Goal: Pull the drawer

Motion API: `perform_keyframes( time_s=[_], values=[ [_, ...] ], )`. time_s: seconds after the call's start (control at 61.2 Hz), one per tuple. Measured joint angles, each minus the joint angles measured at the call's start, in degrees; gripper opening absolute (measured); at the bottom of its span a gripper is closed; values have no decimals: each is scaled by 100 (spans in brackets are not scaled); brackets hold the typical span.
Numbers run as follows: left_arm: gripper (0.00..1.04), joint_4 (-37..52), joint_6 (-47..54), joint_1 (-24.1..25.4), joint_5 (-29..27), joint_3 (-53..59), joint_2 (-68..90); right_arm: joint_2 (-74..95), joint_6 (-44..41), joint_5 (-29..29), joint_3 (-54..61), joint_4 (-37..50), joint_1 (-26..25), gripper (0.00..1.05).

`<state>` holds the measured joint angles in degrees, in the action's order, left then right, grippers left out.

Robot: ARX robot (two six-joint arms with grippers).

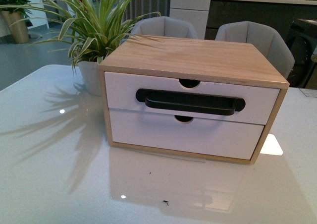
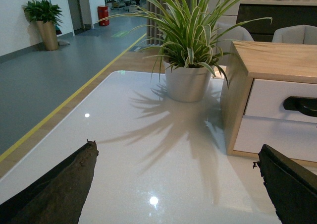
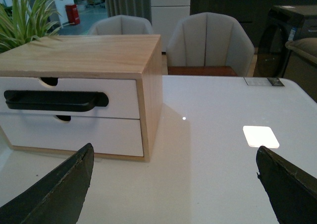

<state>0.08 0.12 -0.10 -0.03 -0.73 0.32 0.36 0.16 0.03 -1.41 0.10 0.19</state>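
Observation:
A small wooden cabinet (image 1: 198,58) stands on the white table (image 1: 54,174). Its upper drawer (image 1: 121,92) has a white front, a long black bar handle (image 1: 190,103) and a half-round notch in the top edge; it sits shut, flush with the frame. Neither arm shows in the front view. My left gripper (image 2: 176,157) hangs open over bare table to the left of the cabinet, with the drawer (image 2: 270,99) ahead to its right. My right gripper (image 3: 174,157) is open over the table off the cabinet's right front corner, with the drawer (image 3: 121,97) and its handle (image 3: 52,100) in sight.
Below the handled drawer is a plain white drawer front (image 1: 198,137) with only a notch. A potted spider plant (image 1: 91,35) stands close against the cabinet's left side. Grey chairs (image 1: 257,40) sit behind the table.

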Motion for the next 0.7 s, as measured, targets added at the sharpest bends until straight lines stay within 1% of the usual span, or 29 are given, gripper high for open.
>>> perform_keyframes(
  time_s=[0.703],
  values=[
    [97, 0, 0, 0, 2, 0, 0, 0, 0, 0, 0, 0, 0, 96]
  ],
)
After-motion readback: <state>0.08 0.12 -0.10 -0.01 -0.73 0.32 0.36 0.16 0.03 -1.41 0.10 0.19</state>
